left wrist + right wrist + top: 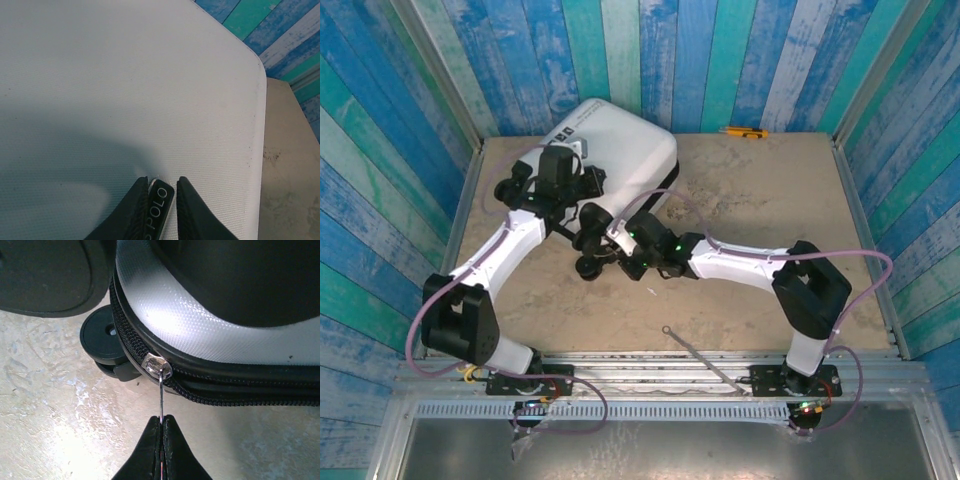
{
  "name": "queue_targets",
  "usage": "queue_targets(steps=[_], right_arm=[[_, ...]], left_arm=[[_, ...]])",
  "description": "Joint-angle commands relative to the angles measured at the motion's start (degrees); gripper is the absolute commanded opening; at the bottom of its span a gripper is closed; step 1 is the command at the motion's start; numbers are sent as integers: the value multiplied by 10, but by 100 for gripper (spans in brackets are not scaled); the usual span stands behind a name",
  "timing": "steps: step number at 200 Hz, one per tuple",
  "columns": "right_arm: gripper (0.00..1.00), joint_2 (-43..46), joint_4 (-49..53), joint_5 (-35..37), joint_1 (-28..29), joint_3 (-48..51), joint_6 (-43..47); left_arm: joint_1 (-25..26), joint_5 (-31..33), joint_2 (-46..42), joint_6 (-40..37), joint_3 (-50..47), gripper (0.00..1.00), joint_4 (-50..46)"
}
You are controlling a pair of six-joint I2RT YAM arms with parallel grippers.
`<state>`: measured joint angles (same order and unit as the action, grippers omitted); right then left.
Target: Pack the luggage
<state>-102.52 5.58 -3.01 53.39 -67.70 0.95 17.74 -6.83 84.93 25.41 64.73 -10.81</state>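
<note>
White luggage (125,90) with black zip (225,391); blue and teal striped walls (720,60)

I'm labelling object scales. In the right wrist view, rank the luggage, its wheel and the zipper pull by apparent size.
1. luggage, largest, cut off by the frame.
2. wheel, a black disc.
3. zipper pull, a thin metal strip.
All sit similarly close, so the order seems safe.

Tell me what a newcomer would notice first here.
The large white hard-shell suitcase lies closed at the far left of the table. The right gripper is shut on its thin metal zipper pull, beside a black wheel. The left gripper sits over the shell, its fingers flanking a black POLO badge.
</note>
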Motion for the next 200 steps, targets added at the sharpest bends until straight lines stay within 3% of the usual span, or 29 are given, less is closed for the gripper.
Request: queue_targets(steps=[1,71,80,100,126,159,200], right_arm=[[0,16,28,49,-53,8,-7],[0,9,45,-2,-91,-6,11],[0,14,42,-5,-92,-1,9],[1,23,29,-13,-93,13,2],[0,29,10,-29,-96,28,-8],[0,30,-2,-45,-97,32,-16],[1,34,-12,-59,-97,41,-18]], left_arm=[[-10,95,68,1,-49,20,-190],[-8,81,62,-9,-65,15,-154],[-5,66,45,-18,-67,22,-139],[2,37,-25,-32,-77,47,-94],[2,86,-103,-39,-65,67,-109],[10,60,-104,-50,2,71,-238],[27,102,-116,-77,31,73,-327]])
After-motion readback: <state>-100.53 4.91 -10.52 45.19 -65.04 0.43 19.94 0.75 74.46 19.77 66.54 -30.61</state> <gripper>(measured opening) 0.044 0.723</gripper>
